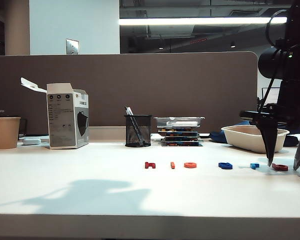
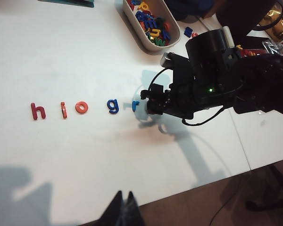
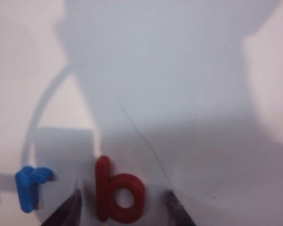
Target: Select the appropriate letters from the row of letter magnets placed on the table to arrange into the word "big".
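Note:
The row of letter magnets lies on the white table (image 1: 90, 180): dark red h (image 1: 149, 165), orange-red i (image 1: 172, 165), orange o (image 1: 190, 165), dark blue g (image 1: 225, 165), light blue r (image 1: 254, 165) and dark red b (image 1: 279, 167). My right gripper (image 1: 285, 164) hangs open at the row's right end. One fingertip stands on each side of the b (image 3: 118, 195), apart from it, with the r (image 3: 30, 187) just outside. My left gripper (image 2: 124, 194) is shut and empty over the table's front edge, far from the h (image 2: 37, 111), i (image 2: 64, 110) and g (image 2: 113, 106). In the left wrist view the right arm hides the b.
A cream tray (image 1: 252, 137) of spare letters stands behind the right gripper. Along the back partition are a black mesh pen cup (image 1: 138, 130), a stack of flat boxes (image 1: 180, 131), a grey mask box (image 1: 67, 116) and a paper cup (image 1: 6, 132).

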Controlling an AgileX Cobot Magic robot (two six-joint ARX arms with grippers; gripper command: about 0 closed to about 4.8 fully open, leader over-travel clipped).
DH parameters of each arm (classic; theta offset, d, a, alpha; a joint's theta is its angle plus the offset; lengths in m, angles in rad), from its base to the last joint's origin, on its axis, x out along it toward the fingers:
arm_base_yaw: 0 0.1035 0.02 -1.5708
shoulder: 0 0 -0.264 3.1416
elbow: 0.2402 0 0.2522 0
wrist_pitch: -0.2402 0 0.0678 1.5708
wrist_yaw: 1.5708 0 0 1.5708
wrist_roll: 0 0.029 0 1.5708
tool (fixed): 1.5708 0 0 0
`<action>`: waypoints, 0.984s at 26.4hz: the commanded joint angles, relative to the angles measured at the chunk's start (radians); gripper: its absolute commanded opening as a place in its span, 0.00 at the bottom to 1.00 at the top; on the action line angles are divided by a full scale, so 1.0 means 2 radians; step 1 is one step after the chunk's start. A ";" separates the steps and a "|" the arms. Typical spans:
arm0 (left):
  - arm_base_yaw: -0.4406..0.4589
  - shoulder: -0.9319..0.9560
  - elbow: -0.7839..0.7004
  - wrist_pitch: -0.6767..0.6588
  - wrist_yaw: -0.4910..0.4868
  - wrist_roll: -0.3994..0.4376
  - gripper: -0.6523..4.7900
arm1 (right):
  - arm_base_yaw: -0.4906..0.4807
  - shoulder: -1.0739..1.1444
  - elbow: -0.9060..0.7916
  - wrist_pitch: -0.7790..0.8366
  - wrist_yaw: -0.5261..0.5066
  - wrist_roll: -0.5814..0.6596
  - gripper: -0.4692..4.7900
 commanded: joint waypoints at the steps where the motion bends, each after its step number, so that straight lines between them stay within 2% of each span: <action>1: 0.000 -0.002 0.001 0.005 -0.002 0.001 0.11 | 0.005 0.005 -0.004 -0.014 0.002 0.002 0.53; 12: 0.000 -0.002 0.001 0.005 -0.002 0.001 0.11 | 0.014 0.023 -0.004 -0.012 0.003 0.002 0.52; 16: 0.000 -0.002 0.001 0.005 -0.002 0.001 0.11 | 0.014 0.023 -0.004 -0.012 0.003 0.002 0.43; 22: 0.000 -0.002 0.001 0.005 -0.002 0.001 0.11 | 0.014 0.023 -0.004 -0.011 0.003 0.002 0.42; 26: 0.000 -0.002 0.001 0.005 -0.002 0.001 0.11 | 0.014 0.023 -0.004 -0.010 0.003 0.002 0.37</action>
